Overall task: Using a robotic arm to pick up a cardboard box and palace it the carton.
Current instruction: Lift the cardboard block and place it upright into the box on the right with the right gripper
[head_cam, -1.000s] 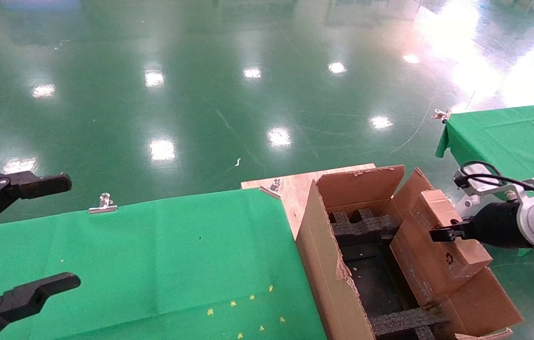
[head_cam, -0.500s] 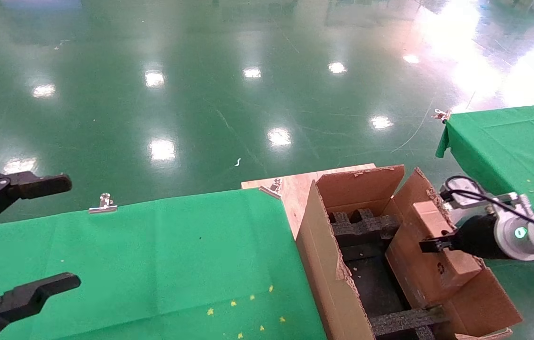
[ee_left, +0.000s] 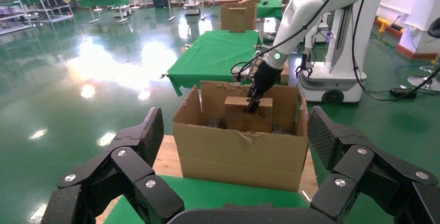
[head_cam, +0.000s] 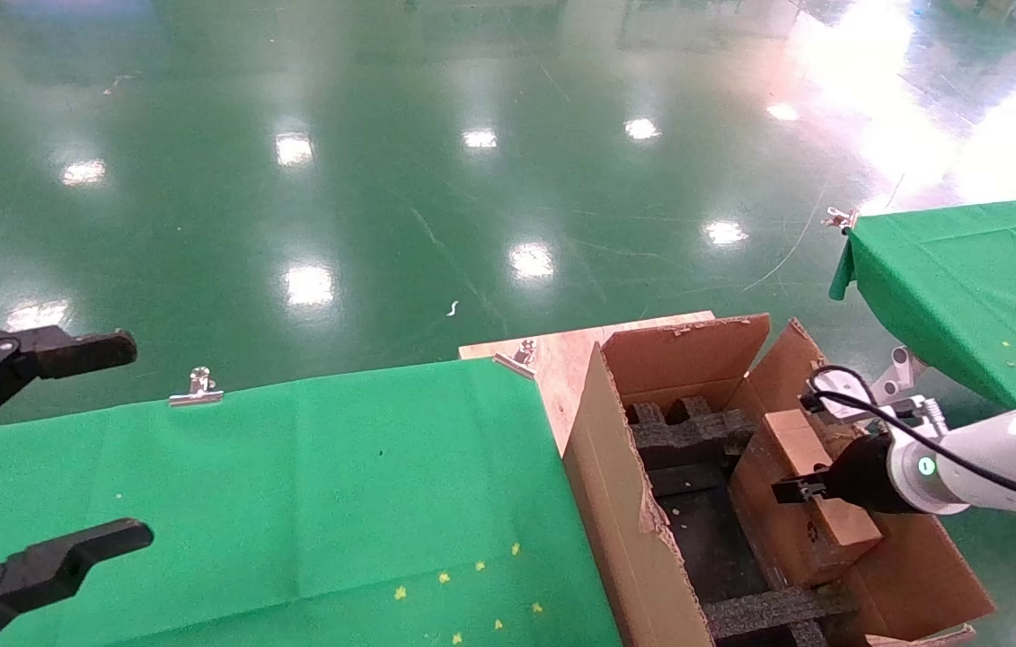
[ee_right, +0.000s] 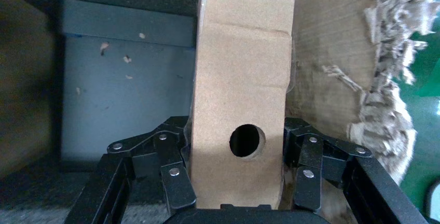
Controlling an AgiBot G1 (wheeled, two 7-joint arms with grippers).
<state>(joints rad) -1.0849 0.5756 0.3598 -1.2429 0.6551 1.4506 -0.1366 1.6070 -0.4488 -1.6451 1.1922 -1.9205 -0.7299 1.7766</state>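
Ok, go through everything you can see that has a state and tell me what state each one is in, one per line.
cardboard box: gripped, tilted, partly down inside the carton.
carton: open, flaps up, black foam inserts inside.
right end effector: shut on the cardboard box, over the carton.
left end effector: open, holding nothing, parked over the green cloth.
green cloth: spread flat, clipped at its far edge.

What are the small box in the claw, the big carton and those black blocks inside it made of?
The cardboard box looks like plain matte brown paperboard, with a punched round hole. The carton appears to be corrugated cardboard: its torn edges are ragged and fibrous. The black inserts look like coarse, dull foam, though that is a guess.
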